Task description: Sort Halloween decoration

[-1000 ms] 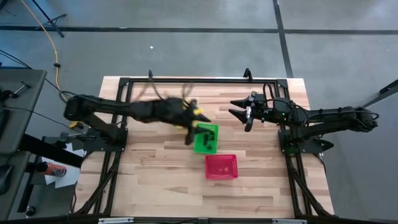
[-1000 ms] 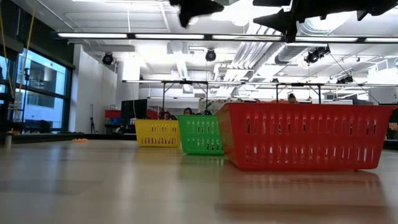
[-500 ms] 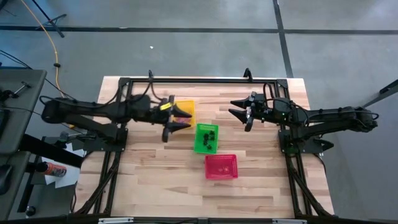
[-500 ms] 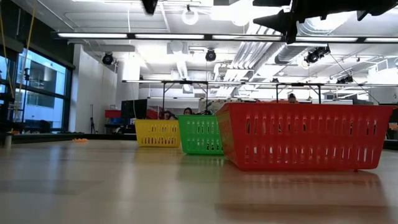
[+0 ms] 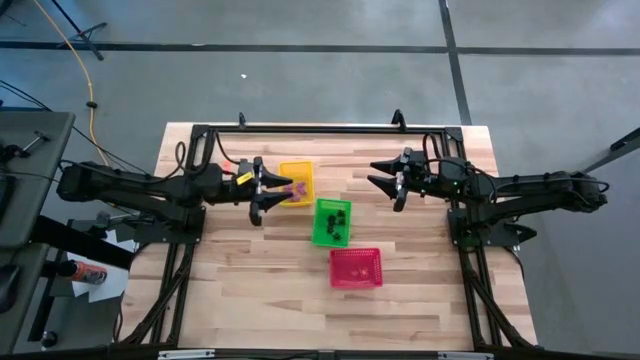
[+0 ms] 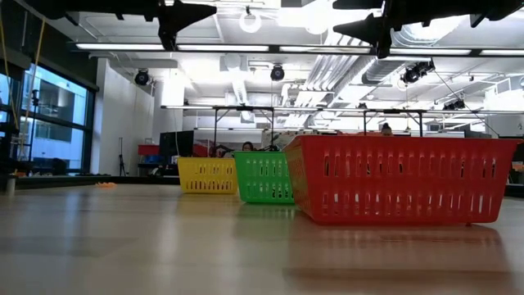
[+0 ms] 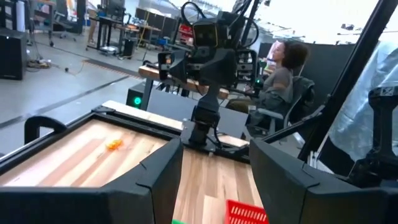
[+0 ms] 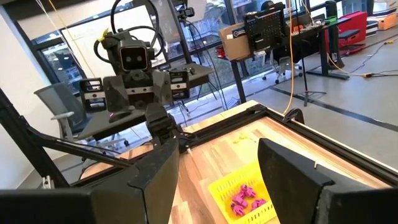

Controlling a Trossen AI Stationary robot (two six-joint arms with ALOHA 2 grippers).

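My left gripper (image 5: 268, 190) has pulled back from the green plastic mesh basket (image 5: 331, 222) to the yellow one (image 5: 297, 183), fingers spread and empty.

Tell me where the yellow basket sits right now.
In the high view the yellow basket stands left of centre on the table's far half, just up-left of the green basket, with the open left gripper at its left edge.

Yellow basket (image 8: 245, 193) on table (image 8: 211, 158) — purple trinkets (image 8: 244, 198) inside; left arm (image 8: 140, 78) beyond.
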